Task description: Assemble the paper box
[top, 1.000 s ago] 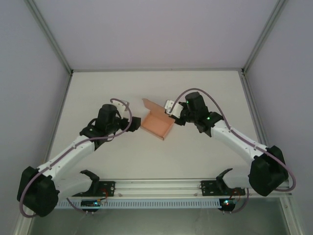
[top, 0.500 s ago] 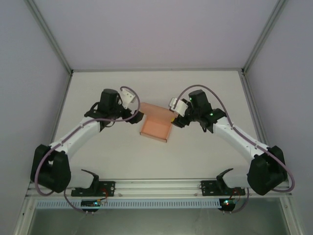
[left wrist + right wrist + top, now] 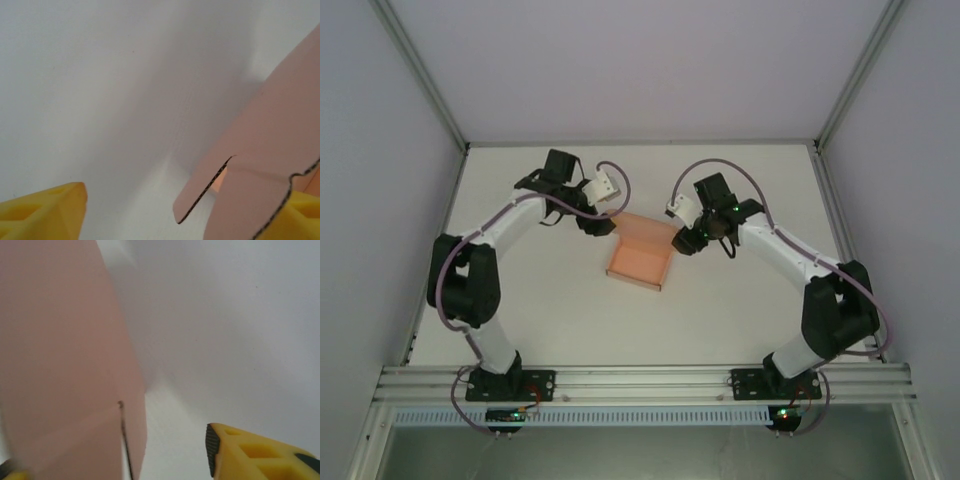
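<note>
1. Top external: salmon-pink thin-card paper box (image 3: 640, 258), low, rectangular and open side up, lies on the flat white table (image 3: 740, 310). One panel stands up along the box's far edge. Left gripper (image 3: 602, 224) is at the box's far-left corner and right gripper (image 3: 686, 240) at its far-right corner. Both are v. close to the card; touching or not, can't tell. Jaw gaps not readable from here.
2. Left wrist: left gripper (image 3: 170, 214) is spread wide, its yellow plastic fingers (image 3: 45, 212) well apart. A box flap (image 3: 260, 165) w/ corrugated cut edge reaches in from view-right and lies against the finger on that side. It isn't pinched; the other finger is well clear of the card.
3. Right wrist: right gripper (image 3: 115, 466) is also spread. Its yellow finger w/ dark pad (image 3: 250, 452) is well apart from the box panel (image 3: 65, 350), which has a short cut line. The card overlaps the opposite finger at the bottom-left corner. Nothing is clamped.
</note>
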Tool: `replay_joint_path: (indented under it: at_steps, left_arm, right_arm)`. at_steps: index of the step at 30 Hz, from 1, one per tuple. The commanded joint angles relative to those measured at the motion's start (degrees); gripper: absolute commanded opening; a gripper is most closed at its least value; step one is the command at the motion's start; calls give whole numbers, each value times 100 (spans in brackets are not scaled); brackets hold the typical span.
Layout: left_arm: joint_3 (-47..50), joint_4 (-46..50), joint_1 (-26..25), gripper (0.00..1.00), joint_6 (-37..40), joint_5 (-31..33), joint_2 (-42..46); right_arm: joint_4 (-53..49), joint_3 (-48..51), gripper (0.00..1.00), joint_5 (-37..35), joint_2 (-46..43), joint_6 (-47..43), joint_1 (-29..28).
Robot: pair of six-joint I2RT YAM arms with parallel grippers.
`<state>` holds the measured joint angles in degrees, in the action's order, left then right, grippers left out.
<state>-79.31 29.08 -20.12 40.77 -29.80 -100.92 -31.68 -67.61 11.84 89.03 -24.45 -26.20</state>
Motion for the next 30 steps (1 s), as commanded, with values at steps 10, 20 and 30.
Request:
replay_joint_path:
  at_steps: [10, 20, 30]
  left_arm:
    - [-533, 1099, -57, 51, 862, -450, -378]
    - [-453, 965, -285, 0, 419, -263, -266]
    - [-344, -918, -618, 0, -3736, 916, 50]
  right_arm:
    - [-512, -599, 20, 173, 378, 107, 10]
    - [-501, -604, 0, -47, 400, 92, -47]
    - [35, -1051, 0, -2487, 537, 3054, -705]
